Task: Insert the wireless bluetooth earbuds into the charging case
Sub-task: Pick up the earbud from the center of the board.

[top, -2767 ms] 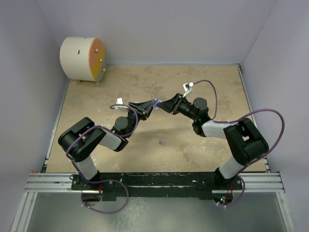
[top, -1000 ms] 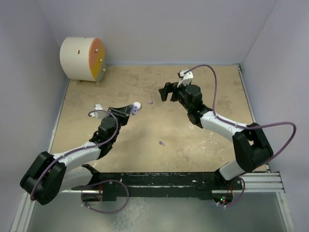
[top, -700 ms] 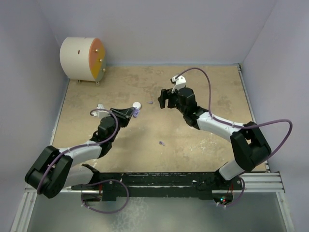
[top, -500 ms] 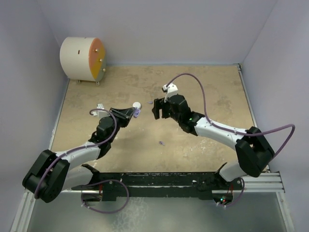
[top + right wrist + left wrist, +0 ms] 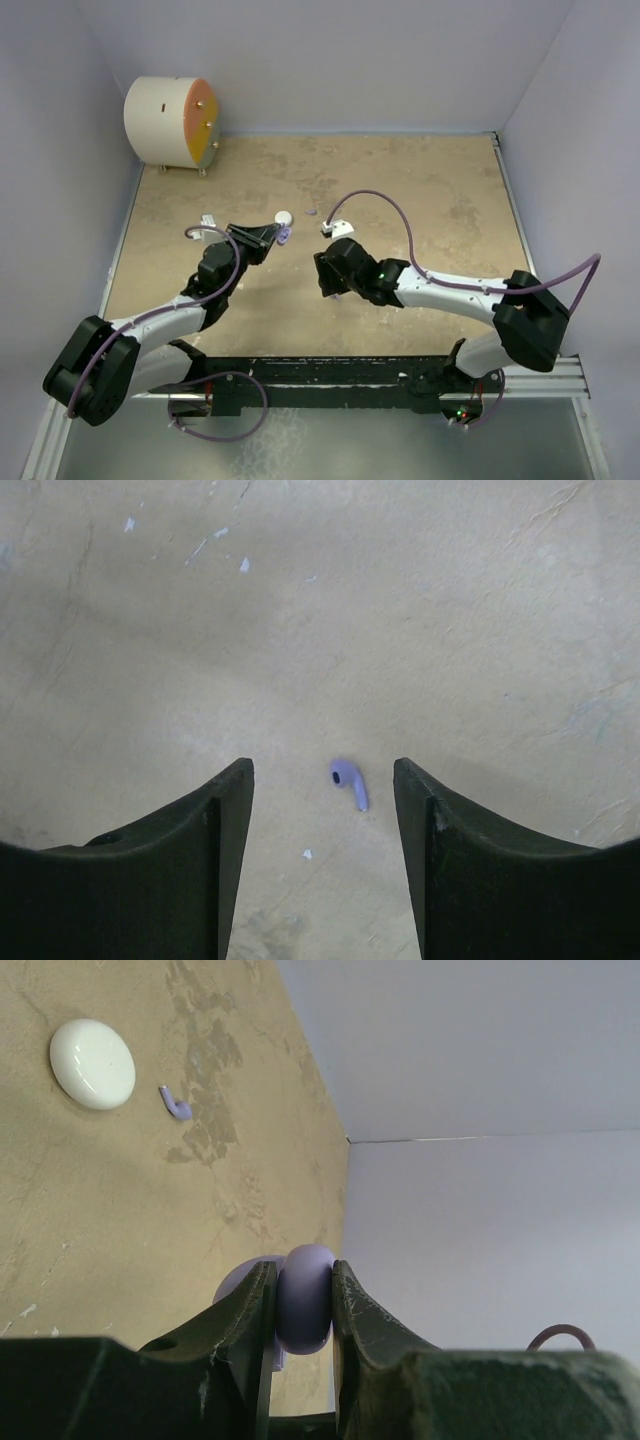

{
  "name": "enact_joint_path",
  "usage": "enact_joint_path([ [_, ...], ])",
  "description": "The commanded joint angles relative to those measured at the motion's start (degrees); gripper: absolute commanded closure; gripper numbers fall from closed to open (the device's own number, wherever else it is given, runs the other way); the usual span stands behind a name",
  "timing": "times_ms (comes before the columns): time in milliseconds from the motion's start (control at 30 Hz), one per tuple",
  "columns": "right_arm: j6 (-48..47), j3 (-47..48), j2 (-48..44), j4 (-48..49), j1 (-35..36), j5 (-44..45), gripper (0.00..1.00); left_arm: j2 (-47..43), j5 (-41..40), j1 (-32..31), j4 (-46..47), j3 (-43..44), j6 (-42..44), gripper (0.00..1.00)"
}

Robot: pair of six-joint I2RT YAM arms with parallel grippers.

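At the far left corner of the sandy table (image 5: 450, 200) a white drum (image 5: 168, 122) with an orange end face lies on its side, well apart from everything else. The left gripper (image 5: 303, 1272) reaches out from the near left and is clamped narrowly on a lilac case (image 5: 305, 1298), whose rounded body is pinched between both fingers and lifted off the surface. A second lilac rounded part shows just behind one finger, though whether that is an open lid I cannot tell. Just beyond that gripper a closed white case (image 5: 93, 1063) rests flat on the table. Beside it, apart and not touching, lies the far lilac earbud (image 5: 175, 1106). Further right, the right gripper (image 5: 322, 770) points down at the middle of the table with its jaws standing fairly wide and empty. The near lilac earbud (image 5: 349, 782) lies on the surface between the two fingers, a little closer to one of them, with a clear gap on each side and neither finger touching it.
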Motion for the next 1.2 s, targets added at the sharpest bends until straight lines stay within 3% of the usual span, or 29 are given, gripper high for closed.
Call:
enact_joint_path([
  [0,3.4,-0.4,-0.8,-2.8,2.5,2.1,0.41,-0.3,0.8,0.3,0.7,-0.6,0.4,1.00],
  [1167,4.7,-2.2,5.3,-1.0,4.3,1.5,0.51,2.9,2.0,0.3,4.2,-1.2,-0.1,1.00],
])
